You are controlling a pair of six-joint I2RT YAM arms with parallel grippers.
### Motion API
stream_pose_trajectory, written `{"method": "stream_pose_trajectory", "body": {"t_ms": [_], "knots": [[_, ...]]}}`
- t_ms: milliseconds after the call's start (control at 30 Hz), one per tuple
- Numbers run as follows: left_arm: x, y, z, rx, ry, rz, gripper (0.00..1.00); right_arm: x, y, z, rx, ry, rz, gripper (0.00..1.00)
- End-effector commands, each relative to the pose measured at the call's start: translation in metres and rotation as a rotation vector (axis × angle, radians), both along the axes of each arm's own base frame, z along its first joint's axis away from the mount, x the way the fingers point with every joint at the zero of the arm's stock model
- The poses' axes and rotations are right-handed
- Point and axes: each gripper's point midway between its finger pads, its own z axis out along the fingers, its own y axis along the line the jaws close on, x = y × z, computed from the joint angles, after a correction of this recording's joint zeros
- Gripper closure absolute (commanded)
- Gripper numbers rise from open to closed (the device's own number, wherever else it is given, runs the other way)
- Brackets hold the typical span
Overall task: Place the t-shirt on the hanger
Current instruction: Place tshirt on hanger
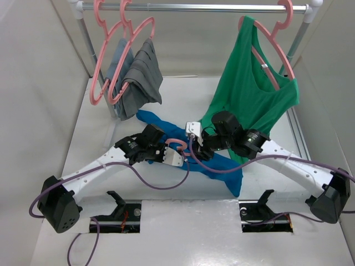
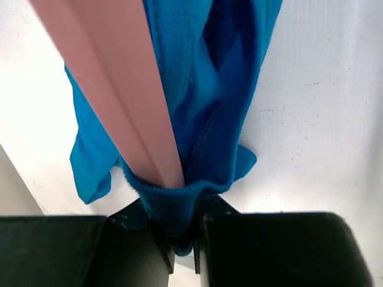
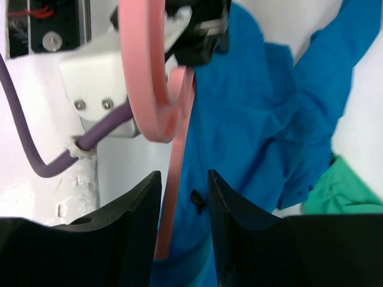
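The bright blue t-shirt (image 1: 222, 166) lies crumpled on the white table between the two arms. The pink hanger (image 1: 178, 144) lies with it, only its hook showing in the top view. My left gripper (image 1: 168, 151) is shut on a ribbed edge of the t-shirt (image 2: 221, 78), and the hanger's arm (image 2: 119, 78) runs into the fabric just above the jaws (image 2: 184, 239). My right gripper (image 3: 184, 176) is open, its fingers either side of the hanger's thin bar (image 3: 176, 179) and the t-shirt (image 3: 251, 119). The hook (image 3: 140, 72) curves above.
A metal rail (image 1: 194, 8) crosses the back. Grey garments (image 1: 133, 77) hang on pink hangers at left, and a green top (image 1: 249, 88) hangs at right, its hem reaching the table near my right arm. Two slots (image 1: 116, 213) sit in the near table edge.
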Motion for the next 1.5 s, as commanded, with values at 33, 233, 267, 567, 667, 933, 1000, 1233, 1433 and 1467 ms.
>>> {"method": "stream_pose_trajectory", "body": {"t_ms": [33, 233, 267, 567, 667, 933, 1000, 1233, 1433, 1467], "knots": [[0.006, -0.008, 0.019, -0.042, -0.046, -0.004, 1.0, -0.008, 0.006, -0.007, 0.017, 0.011, 0.031, 0.58], [0.01, -0.012, 0.02, -0.069, -0.046, 0.023, 1.0, 0.0, 0.003, -0.034, -0.051, 0.088, -0.06, 0.64], [0.012, -0.015, 0.026, -0.088, -0.055, 0.034, 1.0, 0.002, 0.004, -0.033, -0.045, 0.088, -0.075, 0.67], [0.015, -0.018, 0.03, -0.147, -0.047, 0.109, 1.0, 0.014, 0.014, -0.013, 0.055, 0.097, -0.162, 1.0], [0.036, 0.0, 0.038, -0.192, -0.113, 0.219, 0.71, 0.001, 0.001, 0.004, 0.093, 0.091, -0.171, 1.0], [0.058, 0.001, 0.103, -0.566, -0.242, 0.434, 0.0, 0.0, -0.057, 0.009, 0.13, 0.12, -0.367, 1.0], [0.057, 0.0, 0.106, -0.604, -0.235, 0.455, 0.0, 0.004, -0.065, 0.014, 0.129, 0.102, -0.405, 1.0], [0.061, -0.004, 0.121, -0.71, -0.173, 0.573, 0.0, 0.018, -0.098, 0.07, 0.097, 0.049, -0.568, 1.0], [0.054, -0.023, 0.177, -0.914, -0.117, 0.558, 0.0, 0.038, -0.132, 0.147, 0.096, -0.069, -0.771, 1.0], [0.052, -0.024, 0.179, -0.917, -0.109, 0.547, 0.0, 0.04, -0.139, 0.164, 0.093, -0.088, -0.804, 1.0]]}}
